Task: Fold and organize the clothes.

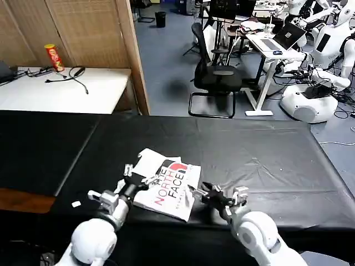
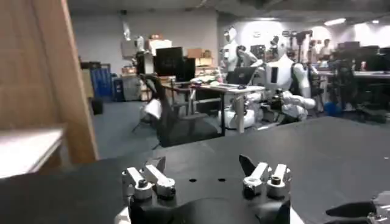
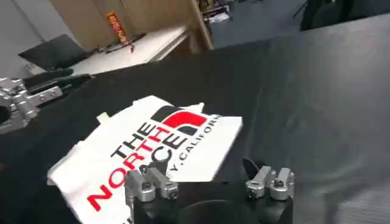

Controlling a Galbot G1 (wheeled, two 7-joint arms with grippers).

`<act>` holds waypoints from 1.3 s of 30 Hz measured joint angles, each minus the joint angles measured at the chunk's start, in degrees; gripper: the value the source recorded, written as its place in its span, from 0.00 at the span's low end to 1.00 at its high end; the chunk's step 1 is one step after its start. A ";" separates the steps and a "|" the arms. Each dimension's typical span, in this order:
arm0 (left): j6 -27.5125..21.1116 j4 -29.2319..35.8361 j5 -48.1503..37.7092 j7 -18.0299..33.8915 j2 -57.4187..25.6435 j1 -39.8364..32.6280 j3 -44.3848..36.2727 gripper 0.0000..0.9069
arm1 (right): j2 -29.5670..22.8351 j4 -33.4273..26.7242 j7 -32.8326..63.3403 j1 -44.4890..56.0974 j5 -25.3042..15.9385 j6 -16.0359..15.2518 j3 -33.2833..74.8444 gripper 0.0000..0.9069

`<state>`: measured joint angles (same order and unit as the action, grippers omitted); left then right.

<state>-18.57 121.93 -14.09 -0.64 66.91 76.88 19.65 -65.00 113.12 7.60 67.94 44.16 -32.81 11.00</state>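
Since the white T-shirt is soft, light cotton already gathered into a compact bundle with its print facing up, it is judged likely to sag and unfold if lifted by one corner, so opposite edges are best pinched together. It lies on the black counter, between the left end effector and the right end effector, both seen open and empty.

The folded white T-shirt near the table's front edge carries "THE NORTH FACE" in black and red, with a smaller "CALIFORN…" line beside it.
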 joint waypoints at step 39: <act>2.07 0.28 -5.81 6.65 -0.47 7.61 5.89 0.97 | 7.28 5.15 -2.69 11.37 -21.40 24.62 14.44 0.97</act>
<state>-16.50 122.22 -19.90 6.01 66.45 84.49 25.54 -57.72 118.28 4.91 79.30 22.76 -8.19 25.43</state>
